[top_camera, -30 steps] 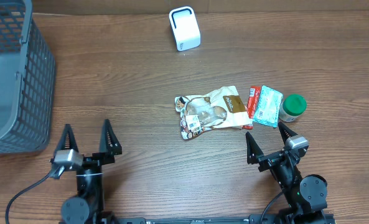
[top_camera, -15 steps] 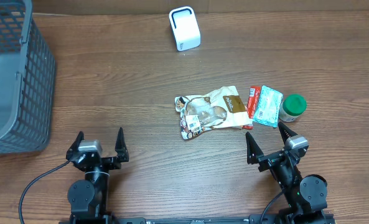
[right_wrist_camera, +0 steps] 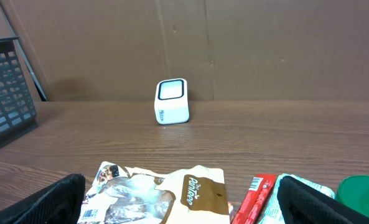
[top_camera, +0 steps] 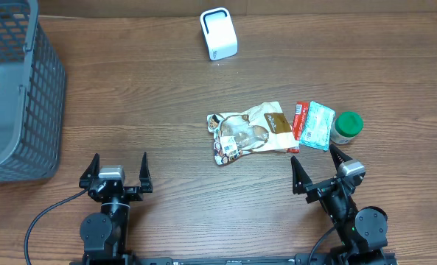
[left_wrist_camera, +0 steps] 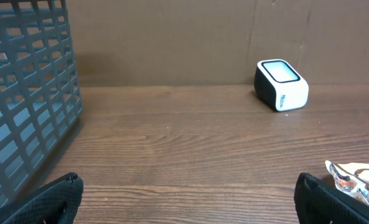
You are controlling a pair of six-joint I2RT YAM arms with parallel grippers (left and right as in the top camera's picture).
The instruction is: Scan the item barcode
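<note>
Scanner [top_camera: 219, 33] is standing upright at the upper centre of the overhead frame, a white box with a dark-rimmed window on its top face, well apart from everything else on the wooden table [top_camera: 166, 96]. Items for scanning are lying in a cluster at right of centre: a crumpled snack pouch [top_camera: 251, 131] is lying flat, a red packet [top_camera: 300, 121] is touching its right edge, a teal pack [top_camera: 317, 125] is overlapping the red packet, and a green-lidded jar [top_camera: 346, 126] is standing just beside the teal pack. Barcodes are visible on the red packet and the pouch. Left gripper [top_camera: 119, 158] is sitting at the lower left of the overhead frame with its fingers spread wide and nothing between them. Right gripper [top_camera: 313, 153] is sitting at the lower right, just below the item cluster, jaws likewise spread and empty — neither is touching any item. Grey mesh basket [top_camera: 45, 96] is occupying the upper left edge. In the right wrist view the pouch is lying between the two fingertips, with the scanner beyond it, against the brown backboard [right_wrist_camera: 265, 43].
</note>
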